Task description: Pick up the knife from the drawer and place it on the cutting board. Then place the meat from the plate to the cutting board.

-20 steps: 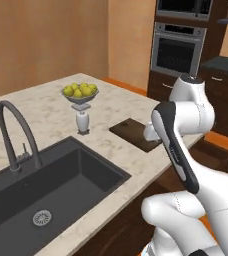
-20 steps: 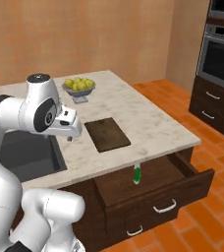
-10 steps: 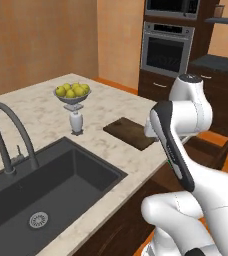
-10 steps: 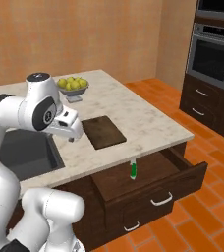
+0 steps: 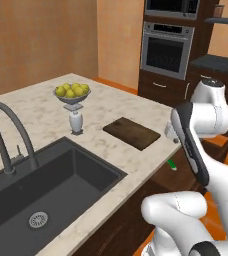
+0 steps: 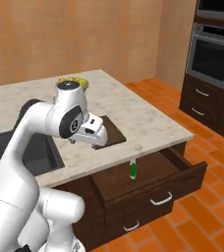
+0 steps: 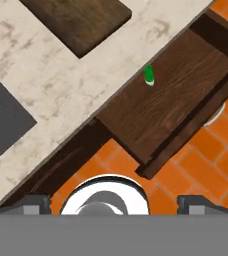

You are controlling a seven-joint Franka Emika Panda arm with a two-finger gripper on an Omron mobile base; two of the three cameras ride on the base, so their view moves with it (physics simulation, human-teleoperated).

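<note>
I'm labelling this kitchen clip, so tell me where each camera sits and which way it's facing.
Left base view: behind the arm's left, facing sink, cutting board; arm at right.
Right base view: behind its right, facing open drawer, knife; arm at left.
Hand view: looks down on drawer, knife; jaws wide open.
All share board, knife.

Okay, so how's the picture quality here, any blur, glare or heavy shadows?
Left base view: soft and slightly blurred, even flat light, no glare on the sink. Right base view: equally soft, the open drawer is dim inside. Hand view: sharpest, wood grain clear, knife small.
</note>
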